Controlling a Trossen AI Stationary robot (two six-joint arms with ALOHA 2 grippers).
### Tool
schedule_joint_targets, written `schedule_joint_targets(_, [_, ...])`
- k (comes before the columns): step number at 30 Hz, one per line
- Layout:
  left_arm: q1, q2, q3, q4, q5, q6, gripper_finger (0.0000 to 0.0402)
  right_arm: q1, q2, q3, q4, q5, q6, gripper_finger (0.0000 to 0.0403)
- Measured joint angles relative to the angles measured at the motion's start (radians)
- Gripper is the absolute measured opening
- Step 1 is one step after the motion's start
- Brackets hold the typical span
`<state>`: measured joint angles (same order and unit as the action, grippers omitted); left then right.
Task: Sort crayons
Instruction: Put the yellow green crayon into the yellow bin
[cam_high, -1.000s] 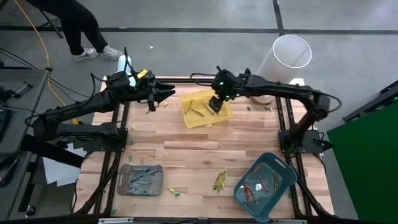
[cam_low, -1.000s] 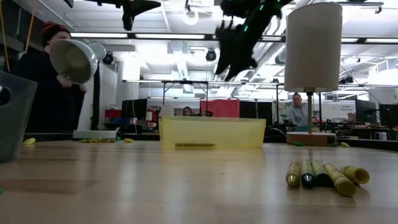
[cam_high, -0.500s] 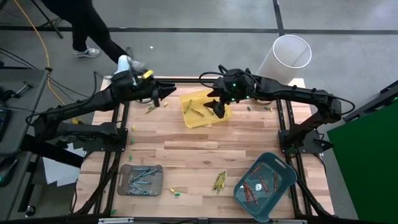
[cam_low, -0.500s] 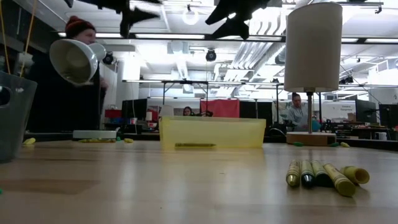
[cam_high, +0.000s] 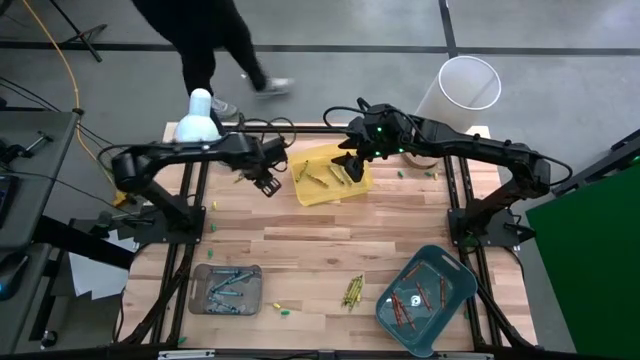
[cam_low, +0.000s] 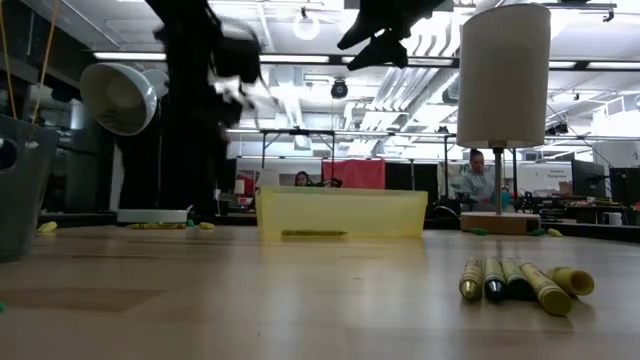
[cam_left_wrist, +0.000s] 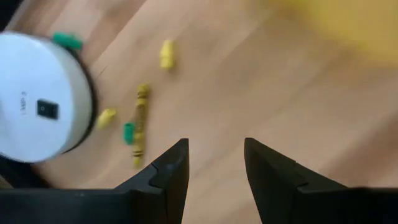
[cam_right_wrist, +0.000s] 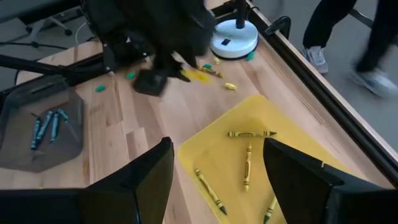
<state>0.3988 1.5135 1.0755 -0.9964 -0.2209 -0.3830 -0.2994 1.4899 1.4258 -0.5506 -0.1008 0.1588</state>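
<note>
Motion blur smears left gripper (cam_low: 235, 75) low down.

High view is taken from above, straight down, with the whole table (cam_high: 300, 250) and both arms covered. Low view is set at tabletop height, level, facing the room, nearest a row of crayons (cam_low: 520, 282). Left wrist view is pointed down, close to the wood. Right wrist view is held higher. The yellow tray (cam_high: 330, 175) is shared by high, low and right wrist views.
</note>
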Motion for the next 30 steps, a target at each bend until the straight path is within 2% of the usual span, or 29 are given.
schedule_joint_targets(5, [0.089, 0.155, 0.000, 0.008, -0.008, 0.101, 0.0140, -0.001, 0.000, 0.000, 0.000, 0.000, 0.024, 0.0240])
schedule_joint_targets(9, [0.173, 0.224, 0.000, 0.025, -0.010, 0.140, 0.0140, 0.006, 0.000, 0.000, -0.008, 0.000, 0.025, 0.0240])
schedule_joint_targets(15, [0.253, 0.245, 0.000, 0.099, -0.027, 0.231, 0.0140, 0.029, 0.000, 0.000, -0.007, 0.000, 0.024, 0.0240])
schedule_joint_targets(19, [0.287, 0.245, 0.000, 0.107, 0.032, 0.297, 0.0140, 0.039, 0.000, 0.000, -0.007, 0.000, 0.024, 0.0240])
schedule_joint_targets(23, [0.300, 0.245, 0.000, 0.137, 0.080, 0.356, 0.0140, 0.039, 0.000, 0.000, -0.007, 0.001, 0.024, 0.0240])
schedule_joint_targets(30, [0.301, 0.283, 0.000, 0.124, 0.091, 0.377, 0.0140, 0.039, 0.000, 0.000, -0.007, 0.003, 0.025, 0.0240])
